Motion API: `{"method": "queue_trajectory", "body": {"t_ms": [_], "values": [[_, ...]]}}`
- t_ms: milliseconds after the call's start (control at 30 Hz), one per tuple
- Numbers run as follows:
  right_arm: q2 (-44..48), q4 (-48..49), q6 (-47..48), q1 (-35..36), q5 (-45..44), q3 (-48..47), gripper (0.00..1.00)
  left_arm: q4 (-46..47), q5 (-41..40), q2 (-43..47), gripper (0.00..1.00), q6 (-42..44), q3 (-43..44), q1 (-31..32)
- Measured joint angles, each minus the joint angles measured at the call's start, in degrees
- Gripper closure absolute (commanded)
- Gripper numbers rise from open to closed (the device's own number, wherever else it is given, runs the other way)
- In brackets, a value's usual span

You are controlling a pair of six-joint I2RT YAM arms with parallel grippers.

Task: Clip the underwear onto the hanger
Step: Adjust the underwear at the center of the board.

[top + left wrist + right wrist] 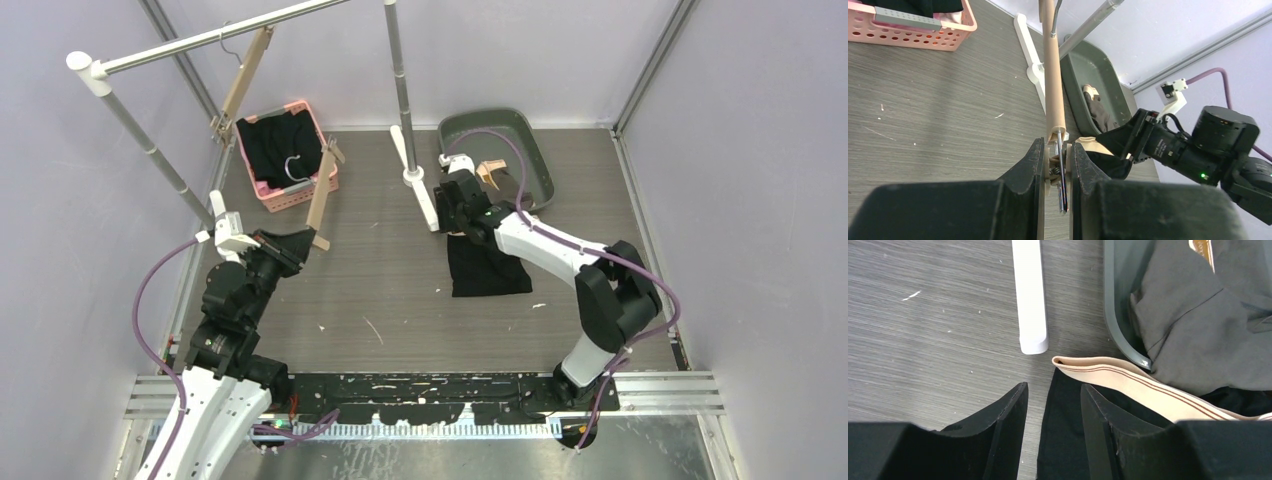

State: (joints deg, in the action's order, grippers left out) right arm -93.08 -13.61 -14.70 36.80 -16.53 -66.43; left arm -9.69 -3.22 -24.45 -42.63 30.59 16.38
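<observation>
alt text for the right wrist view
The right tool, jaws open, hovers over the edge of the black underwear with its beige waistband. Beside it lie a white rack foot and a grey bin holding grey cloth.

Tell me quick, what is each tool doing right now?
Left tool: closed on the wooden hanger.
Right tool: open, above the black underwear.

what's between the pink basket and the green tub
The rack's upright pole and its white foot stand there, clearest in the top view.
</observation>
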Motion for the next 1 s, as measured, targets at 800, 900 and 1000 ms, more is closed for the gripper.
{"method": "queue_trajectory", "body": {"t_ms": [800, 900, 1000], "values": [[-10.47, -4.02, 4.46, 0.76, -2.95, -7.65, 0.46, 0.07, 0.94, -0.70, 1.00, 0.00, 0.00, 0.00], [-10.58, -4.72, 4.76, 0.87, -3.26, -8.15, 0.46, 0.07, 0.94, -0.70, 1.00, 0.00, 0.00, 0.00], [-10.97, -5.22, 5.40, 0.98, -3.69, -8.98, 0.46, 0.07, 0.94, -0.72, 1.00, 0.00, 0.00, 0.00]]}}
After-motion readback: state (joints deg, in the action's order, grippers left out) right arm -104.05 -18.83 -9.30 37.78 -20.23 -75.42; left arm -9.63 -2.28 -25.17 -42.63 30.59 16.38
